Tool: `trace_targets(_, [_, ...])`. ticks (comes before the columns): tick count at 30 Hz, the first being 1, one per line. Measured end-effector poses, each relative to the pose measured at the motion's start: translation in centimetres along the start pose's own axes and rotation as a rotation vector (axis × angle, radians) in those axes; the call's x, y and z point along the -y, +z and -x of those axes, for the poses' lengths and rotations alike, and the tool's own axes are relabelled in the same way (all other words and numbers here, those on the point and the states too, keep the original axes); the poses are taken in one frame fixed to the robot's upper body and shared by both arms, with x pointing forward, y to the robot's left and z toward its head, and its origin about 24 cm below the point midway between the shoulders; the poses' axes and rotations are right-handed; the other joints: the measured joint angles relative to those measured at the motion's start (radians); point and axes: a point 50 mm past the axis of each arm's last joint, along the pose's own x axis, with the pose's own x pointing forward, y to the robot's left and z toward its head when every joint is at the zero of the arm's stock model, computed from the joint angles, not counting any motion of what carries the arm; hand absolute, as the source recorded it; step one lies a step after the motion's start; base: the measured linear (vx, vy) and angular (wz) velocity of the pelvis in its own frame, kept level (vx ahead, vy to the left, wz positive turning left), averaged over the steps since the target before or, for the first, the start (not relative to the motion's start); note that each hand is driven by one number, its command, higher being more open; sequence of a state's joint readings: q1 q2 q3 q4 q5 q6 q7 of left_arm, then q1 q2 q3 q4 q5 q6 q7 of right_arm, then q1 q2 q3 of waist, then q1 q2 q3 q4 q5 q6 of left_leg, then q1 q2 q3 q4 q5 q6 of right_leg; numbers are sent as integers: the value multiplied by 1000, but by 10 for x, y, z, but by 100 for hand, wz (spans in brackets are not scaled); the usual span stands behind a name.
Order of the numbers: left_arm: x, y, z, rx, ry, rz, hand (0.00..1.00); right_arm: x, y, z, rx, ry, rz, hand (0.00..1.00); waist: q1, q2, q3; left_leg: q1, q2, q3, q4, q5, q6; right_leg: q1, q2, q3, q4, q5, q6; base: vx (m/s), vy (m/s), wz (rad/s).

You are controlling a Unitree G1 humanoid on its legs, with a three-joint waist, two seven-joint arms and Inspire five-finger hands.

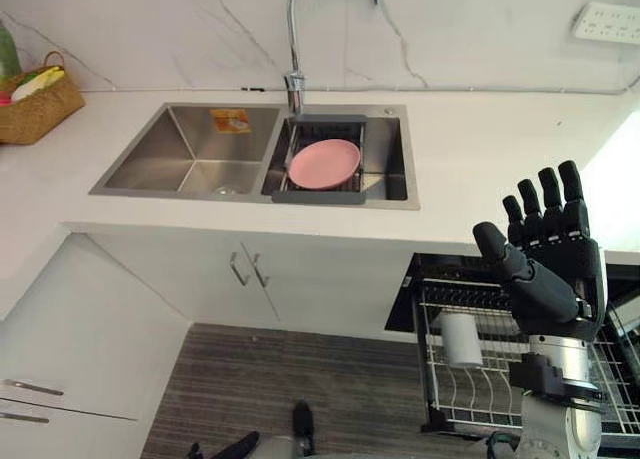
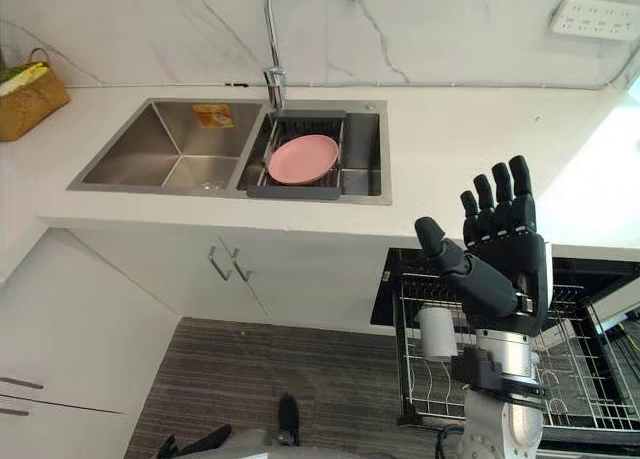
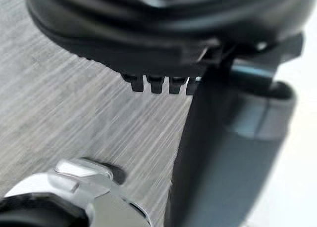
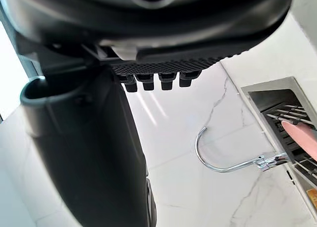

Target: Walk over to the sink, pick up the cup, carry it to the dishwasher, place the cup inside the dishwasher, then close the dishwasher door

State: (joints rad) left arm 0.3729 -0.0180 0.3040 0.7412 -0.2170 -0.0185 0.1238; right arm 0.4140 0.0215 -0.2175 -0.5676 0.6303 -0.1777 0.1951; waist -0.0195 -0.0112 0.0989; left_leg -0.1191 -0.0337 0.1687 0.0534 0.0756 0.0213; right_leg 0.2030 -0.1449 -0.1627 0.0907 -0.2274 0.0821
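Cup on its side in dishwasher rack; R hand near, fingers straight, empty.

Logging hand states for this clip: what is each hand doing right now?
Left hand: open, fingers straight, holding nothing.
Right hand: open, raised with fingers straight, holding nothing.

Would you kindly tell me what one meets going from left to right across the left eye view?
wicker basket → empty sink basin → pink plate → white cup → right hand
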Motion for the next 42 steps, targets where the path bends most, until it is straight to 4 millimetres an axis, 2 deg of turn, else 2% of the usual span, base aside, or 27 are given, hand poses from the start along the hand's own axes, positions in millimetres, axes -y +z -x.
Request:
trace_targets(5, [-1, 3, 0, 30, 27, -7, 100, -7, -3, -2, -7, 37, 4, 100, 14, 3, -5, 43, -3, -9, -80, 30, 17, -8, 6, 3, 50, 21, 6, 10, 5, 14])
trace_targets(6, [-1, 4, 0, 35, 33, -7, 100, -8, -2, -3, -3, 45, 5, 100, 18, 3, -4, 37, 0, -8, -55, 14, 18, -8, 7, 5, 61, 22, 5, 0, 0, 0])
trace_targets(7, [0, 7, 0, 49, 44, -9, 100, -10, 1, -4, 11, 70, 8, 100, 29, 2, 4, -4, 20, 18, 61, -51, 16, -4, 10, 7, 73, 25, 4, 8, 27, -5])
trace_targets(8, [1, 10, 0, 61, 49, -6, 100, -14, 6, -6, 28, 96, 20, 100, 34, 12, 18, -52, 71, 85, 209, -134, 12, 19, 16, 2, 65, 24, 5, 4, 33, -1])
trace_targets(10, [2, 8, 1, 49, 49, -1, 100, -16, 12, -7, 42, 127, 49, 100, 34, 24, 24, -86, 130, 161, 328, -206, 7, 40, 28, -8, 59, 5, -2, 17, 53, 3])
trace_targets(12, [4, 9, -1, 41, 52, 14, 100, -17, 16, -11, 56, 149, 67, 100, 40, 16, 28, -87, 126, 202, 332, -215, 5, 40, 6, -6, 46, -15, -24, 24, 55, -9])
trace_targets(14, [7, 11, -2, 48, 44, 19, 100, -15, 19, -14, 77, 142, 78, 100, 55, 15, 42, -88, 109, 212, 329, -212, 1, 49, -10, 10, 12, -23, -28, -4, 77, -7])
trace_targets(17, [8, 11, 0, 77, 45, 29, 100, -11, 16, -10, 56, 109, 79, 100, 62, 18, 59, -92, 97, 190, 364, -236, 16, 64, -19, 36, -4, -42, -24, 8, 45, 10])
trace_targets(19, [2, 3, 3, 64, 69, 29, 100, -14, 12, -8, 38, 114, 90, 100, 77, 9, 59, -96, 115, 198, 434, -281, 25, 63, -23, 65, 23, -73, 3, 51, 36, -28])
trace_targets(22, [-3, -5, 5, 35, 86, 20, 100, -16, 10, -8, 33, 115, 85, 100, 78, 3, 39, -96, 118, 232, 482, -342, 29, 58, -45, 98, 39, -94, -7, 167, 75, -34])
trace_targets(23, [-3, -5, 5, 32, 84, 14, 100, -15, 10, -7, 31, 108, 87, 100, 75, 2, 32, -96, 112, 236, 485, -352, 32, 54, -51, 107, 50, -89, 2, 221, 113, -4])
trace_targets(25, [-6, -5, 3, 26, 81, -64, 100, -6, 12, -4, 24, 55, 111, 100, 56, -3, -9, -76, 63, 227, 445, -362, 46, 4, -73, 156, 164, -88, 4, 246, 135, 21])
trace_targets(26, [-5, -4, 2, 29, 77, -80, 100, -3, 12, -5, 27, 40, 119, 100, 53, -5, -12, -59, 51, 226, 426, -364, 49, -16, -78, 169, 222, -87, 4, 267, 134, 16])
trace_targets(27, [-4, 0, 1, 40, 66, -106, 100, 2, 11, -7, 32, 12, 124, 100, 50, -9, -12, -19, 29, 228, 383, -369, 47, -94, -89, 195, 413, -76, 11, 268, 111, -3])
trace_targets(28, [-5, 1, 1, 43, 61, -128, 100, 3, 8, -8, 31, -7, 115, 100, 42, -16, -13, 28, 11, 236, 336, -372, 49, -206, -103, 201, 641, -5, 2, 312, 110, -9])
trace_targets(30, [-7, -2, 1, 33, 58, -154, 100, 4, -1, -9, 10, -18, 92, 100, 18, -14, -15, 95, 7, 243, 283, -368, 53, -313, -108, 190, 820, -3, -4, 257, 83, -21])
trace_targets(31, [-7, -2, 1, 32, 51, -172, 100, 5, -7, -9, -11, -30, 82, 100, 9, -10, -18, 146, 11, 259, 236, -361, 49, -380, -106, 144, 842, -9, -9, 280, 95, -38])
trace_targets(33, [-6, 3, 0, 30, 44, -183, 100, 3, -10, -8, -20, -31, 86, 100, 0, -8, -20, 208, 21, 276, 176, -357, 38, -460, -89, 63, 773, -14, -6, 308, 71, -36])
trace_targets(34, [-2, 7, -2, 35, 37, -184, 100, 1, -11, -8, -19, -28, 78, 100, -6, -8, -20, 243, 27, 283, 152, -358, 27, -493, -69, 12, 693, -15, -8, 371, 8, -21])
trace_targets(35, [1, 11, -3, 40, 28, -189, 100, -1, -11, -6, -23, -22, 74, 100, -14, -9, -20, 269, 32, 282, 145, -363, 11, -507, -41, -37, 586, -5, -23, 389, -17, -16])
trace_targets(36, [1, 12, -3, 42, 24, -192, 100, -3, -12, -6, -25, -14, 71, 100, -21, -17, -25, 281, 32, 282, 147, -369, 0, -507, -23, -60, 518, 22, -51, 385, -45, -15])
trace_targets(37, [3, 14, -4, 41, 14, -196, 100, -5, -12, -5, -33, -2, 70, 100, -26, -18, -39, 297, 30, 276, 158, -381, -19, -489, 15, -69, 420, 85, -84, 383, -53, -21])
trace_targets(38, [7, 13, -4, 34, 4, -191, 100, -5, -13, -4, -42, 0, 72, 100, -24, -6, -47, 297, 47, 273, 179, -379, -20, -468, 33, -73, 391, 93, -94, 456, -46, -36])
trace_targets(39, [13, 17, -4, 52, -16, -175, 100, -5, -13, -3, -50, 9, 77, 100, -21, -7, -44, 274, 74, 248, 267, -372, -24, -409, 42, -65, 308, 110, -89, 406, -62, -38])
trace_targets(40, [14, 21, -4, 69, -22, -175, 100, -6, -13, -2, -48, 4, 71, 100, -17, -22, -40, 284, 87, 222, 248, -389, -20, -362, 47, -55, 251, 124, -87, 275, -65, -28])
trace_targets(41, [17, 23, -5, 78, -30, -178, 100, -5, -12, -2, -37, -3, 72, 100, -19, -24, -42, 286, 89, 207, 213, -392, -20, -345, 46, -55, 229, 129, -82, 178, -80, -14])
trace_targets(42, [26, 25, -4, 84, -52, -174, 100, -6, -9, -4, -10, -9, 72, 100, -21, -15, -49, 292, 94, 179, 79, -360, -43, -327, 53, -56, 199, 140, -72, 122, -50, -23])
